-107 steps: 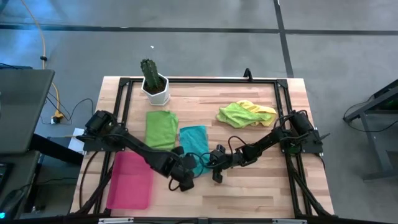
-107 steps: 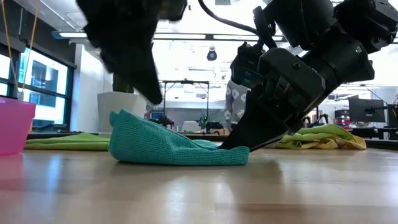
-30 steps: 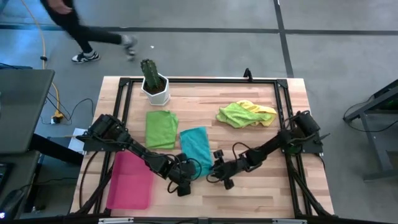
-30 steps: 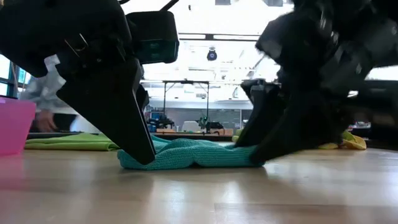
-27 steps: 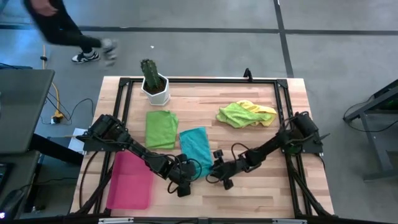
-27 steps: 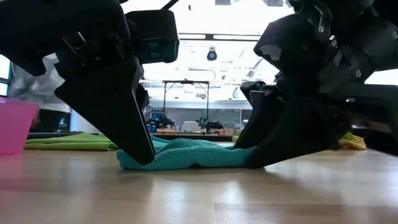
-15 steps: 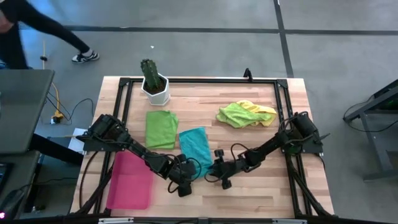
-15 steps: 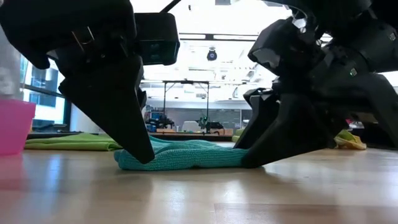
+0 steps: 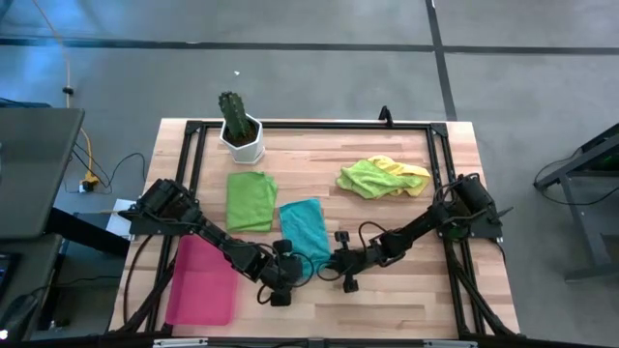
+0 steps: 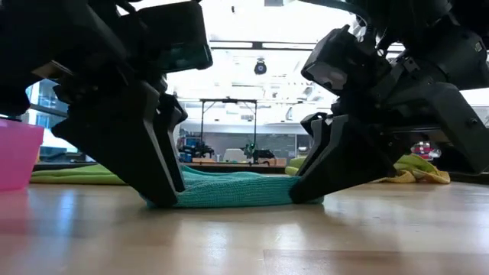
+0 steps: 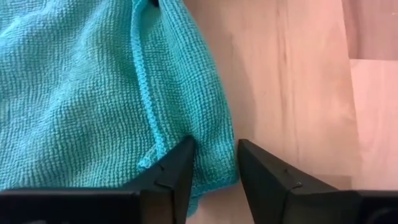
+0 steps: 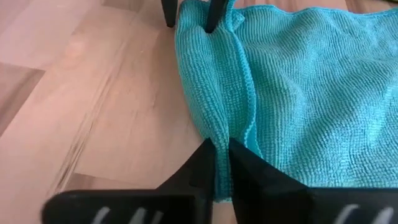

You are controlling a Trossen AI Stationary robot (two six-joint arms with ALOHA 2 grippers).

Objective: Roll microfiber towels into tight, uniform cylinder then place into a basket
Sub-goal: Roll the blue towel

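While both arms reach to the near edge of the teal towel (image 9: 304,228), I note the following. My left hand (image 11: 214,163) stands with its fingers (image 11: 176,169) narrowly parted, a fold of the towel's hemmed corner lying between them; I cannot tell whether they grip it yet. My right hand (image 12: 222,160) has its fingers (image 12: 200,163) pressed together on a raised ridge of the same towel, pinching it at the opposite near corner. In the low view both hands, left (image 10: 164,200) and right (image 10: 306,195), come down onto the towel's two ends, and the cloth (image 10: 233,191) sits bunched between them on the counter (image 9: 406,290).

The teal towel lies near the middle of the counter, its near edge lifted into a low fold. A green towel (image 9: 250,200) lies flat just beside it on the left, toward the far side. A lime green towel (image 9: 368,178) sits crumpled well apart at the far right, lying over a yellow towel (image 9: 411,171) whose edge shows beyond it. The pink-red basket (image 9: 202,280) rests at the near left corner, apart from all the towels. A white pot with a cactus (image 9: 240,130) stands upright at the far left, beyond the green towel.
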